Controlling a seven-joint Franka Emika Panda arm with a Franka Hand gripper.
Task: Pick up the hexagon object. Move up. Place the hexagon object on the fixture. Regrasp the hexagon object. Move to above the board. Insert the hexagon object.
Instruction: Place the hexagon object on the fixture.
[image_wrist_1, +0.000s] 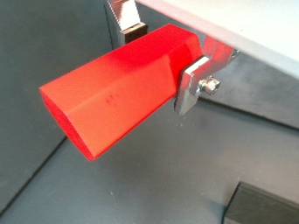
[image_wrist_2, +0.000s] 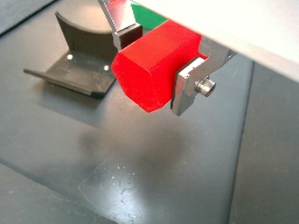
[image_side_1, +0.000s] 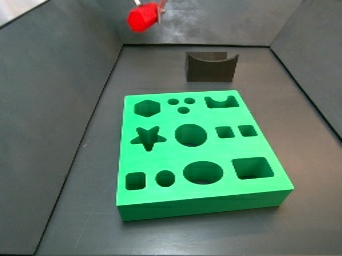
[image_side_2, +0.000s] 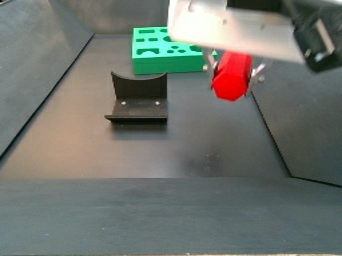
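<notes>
Above the floor, pincer (image_wrist_2: 158, 66) raised, clamping hexagon object (image_wrist_2: 158, 61) crosswise

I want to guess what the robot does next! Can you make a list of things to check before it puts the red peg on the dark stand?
1. Claw shut on the peg: ok, a finger on each side in both wrist views.
2. Peg lifted clear of the floor: ok in a side view.
3. Fixture upright and bare: ok.
4. Peg over the fixture: not ok, it hangs off to one side.
5. Board out of the way: ok.
6. Grip firmness: cannot tell.
</notes>
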